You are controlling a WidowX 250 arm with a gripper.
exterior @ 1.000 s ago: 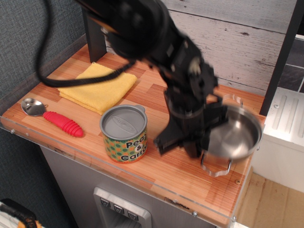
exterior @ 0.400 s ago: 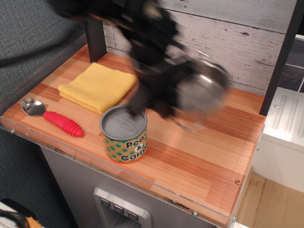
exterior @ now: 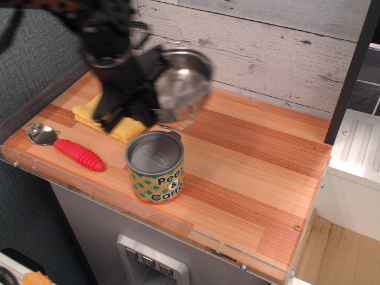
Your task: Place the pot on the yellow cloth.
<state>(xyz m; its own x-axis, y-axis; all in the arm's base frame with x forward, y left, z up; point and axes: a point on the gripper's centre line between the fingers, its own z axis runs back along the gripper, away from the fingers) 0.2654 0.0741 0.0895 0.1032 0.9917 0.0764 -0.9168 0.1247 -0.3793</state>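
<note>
The gripper (exterior: 144,95) gripped the pot (exterior: 180,88) by its rim, holding it in the air, tilted so the bowl faced the camera, probably because the grasp sat on one side and the weight hung from it. The pot hung above and behind the can (exterior: 155,167), just right of the cloth (exterior: 126,126), most of which the arm hid; only a strip of yellow showed left of the can. The pot was shallow, round, polished steel with a thin wire loop handle below. The cloth looked soft and folded, likely to give under the pot. The can was a squat cylinder with a grey lid. Left of the can lay a spoon (exterior: 62,142) with a ribbed red handle and metal bowl, on the wood-grain counter (exterior: 255,172).
</note>
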